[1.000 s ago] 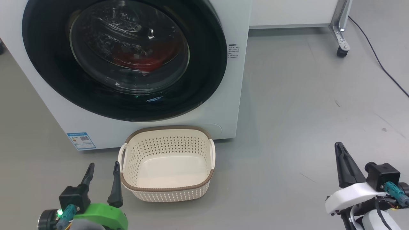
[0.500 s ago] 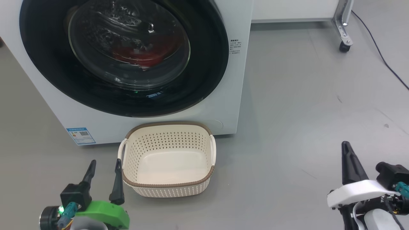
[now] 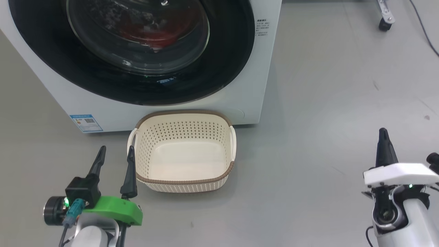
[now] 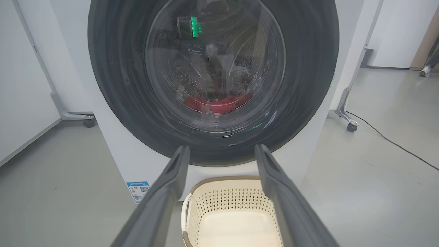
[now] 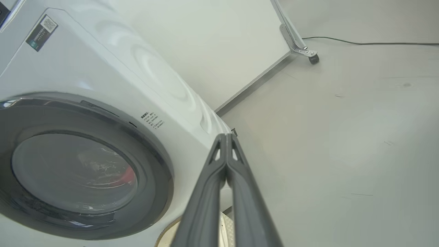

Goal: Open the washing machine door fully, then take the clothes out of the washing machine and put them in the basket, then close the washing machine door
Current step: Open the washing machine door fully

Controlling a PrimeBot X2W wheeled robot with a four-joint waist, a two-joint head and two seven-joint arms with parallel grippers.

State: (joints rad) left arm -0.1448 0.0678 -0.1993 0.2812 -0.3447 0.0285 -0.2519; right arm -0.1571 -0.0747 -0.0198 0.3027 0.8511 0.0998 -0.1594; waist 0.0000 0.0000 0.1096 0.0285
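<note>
Grey smooth floor (image 3: 325, 137) carries every item and takes up the right half of the head view. At lower left of that view, the left pincer (image 3: 116, 149) rises from a green housing (image 3: 116, 212) with its two dark fingers spread wide and only floor between them. The finger nearer the frame centre lies just beside the left handle (image 3: 131, 137) of the basket; contact cannot be determined. At lower right, the right pincer (image 3: 384, 147) rises from a white housing (image 3: 398, 171) with its fingers pressed together into one point, gripping nothing, well apart from the basket.

At lower centre, the basket (image 3: 185, 180) stands upright: cream perforated walls, brown rim, pale bottom fully visible. Its far rim lies just beside the foot of the washing machine (image 3: 264, 85), a white front-loader across the upper left of the frame, with a blue sticker (image 3: 85, 122) at its lower left corner.

The washing machine door (image 3: 236, 51), a glossy black ring around a bulging glass window (image 3: 137, 51), sits shut against the machine front. Behind the glass, the clothes (image 3: 151, 32) show as a red mass; in the left wrist view they lie at the bottom of the drum (image 4: 192, 79).

Farthest, at upper right of the head view, a caster (image 3: 384, 23) and a dark cable (image 3: 425, 31) rest on the floor
</note>
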